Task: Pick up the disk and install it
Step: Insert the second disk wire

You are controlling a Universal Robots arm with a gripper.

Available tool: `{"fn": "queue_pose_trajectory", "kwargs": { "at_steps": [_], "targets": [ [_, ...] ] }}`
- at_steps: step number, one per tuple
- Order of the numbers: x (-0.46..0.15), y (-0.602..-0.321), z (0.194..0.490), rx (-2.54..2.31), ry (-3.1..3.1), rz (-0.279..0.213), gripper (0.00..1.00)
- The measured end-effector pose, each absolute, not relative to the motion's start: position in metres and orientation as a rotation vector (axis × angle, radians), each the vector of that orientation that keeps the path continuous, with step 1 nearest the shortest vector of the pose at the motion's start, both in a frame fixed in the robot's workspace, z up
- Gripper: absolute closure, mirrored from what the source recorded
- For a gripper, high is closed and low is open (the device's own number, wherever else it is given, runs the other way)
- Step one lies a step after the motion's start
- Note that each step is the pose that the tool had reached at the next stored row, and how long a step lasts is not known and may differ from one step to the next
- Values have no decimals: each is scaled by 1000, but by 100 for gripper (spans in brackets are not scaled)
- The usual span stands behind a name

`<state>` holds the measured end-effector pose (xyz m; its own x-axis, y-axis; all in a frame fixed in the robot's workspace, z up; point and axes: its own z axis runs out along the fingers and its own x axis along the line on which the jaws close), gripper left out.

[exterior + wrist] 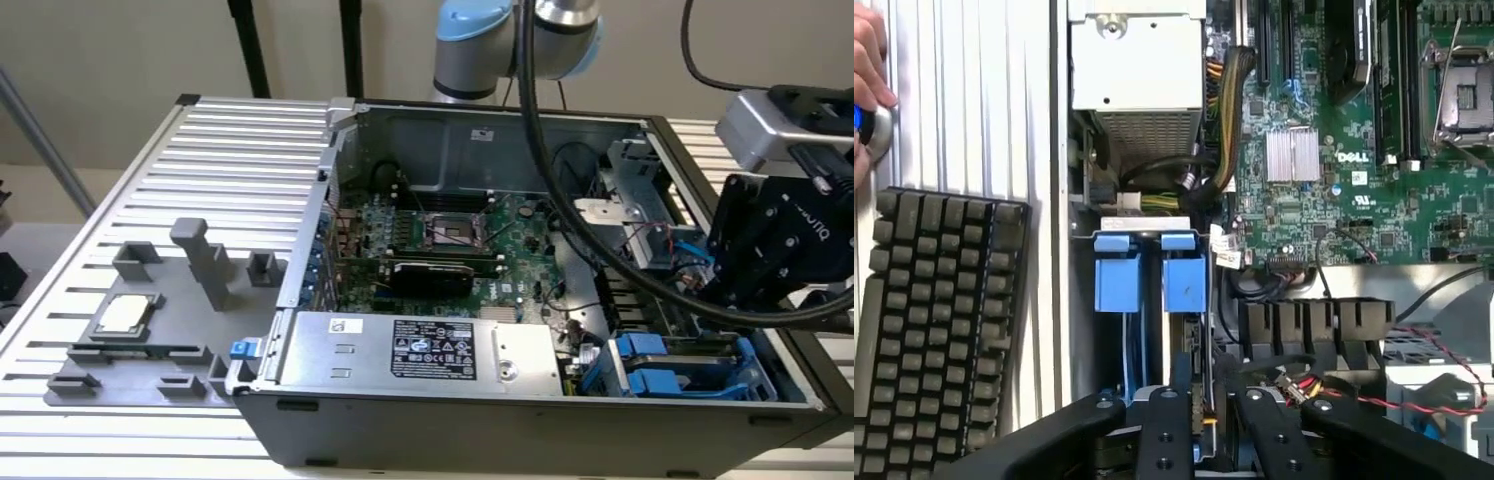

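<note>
The claw (1194, 425), whose opening cannot be told, is positioned near the blue-carriered disk (1184, 285) standing in the drive bay (687, 365).

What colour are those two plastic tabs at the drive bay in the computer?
Bright blue. The two plastic tabs show best in the wrist view, above the gripper.
</note>
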<state>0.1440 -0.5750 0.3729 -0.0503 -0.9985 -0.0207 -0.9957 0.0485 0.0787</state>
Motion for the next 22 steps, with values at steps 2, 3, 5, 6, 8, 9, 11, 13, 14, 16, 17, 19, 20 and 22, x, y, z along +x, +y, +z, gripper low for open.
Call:
{"fn": "queue_pose_trajectory", "kwargs": {
  "at_steps": [2, 3, 5, 6, 8, 9, 11, 13, 14, 16, 17, 19, 20, 22],
  "targets": [
    [137, -575, 378, 2139, -2247, -110, 0],
    [135, -575, 380, 2139, -2248, -108, 0],
    [131, -573, 381, 2142, -2250, -103, 0],
    [130, -572, 381, 2143, -2251, -101, 0],
    [129, -571, 381, 2144, -2253, -99, 0],
    [129, -571, 381, 2144, -2253, -99, 0],
    [129, -571, 381, 2144, -2253, -99, 0],
    [129, -571, 381, 2144, -2253, -99, 0],
    [129, -571, 381, 2144, -2253, -99, 0],
    [129, -571, 381, 2144, -2253, -99, 0],
    [129, -571, 381, 2144, -2253, -99, 0],
    [129, -571, 381, 2144, -2253, -99, 0],
    [129, -571, 381, 2144, -2253, -99, 0],
    [129, -570, 381, 2144, -2253, -99, 0]
  ]
}}
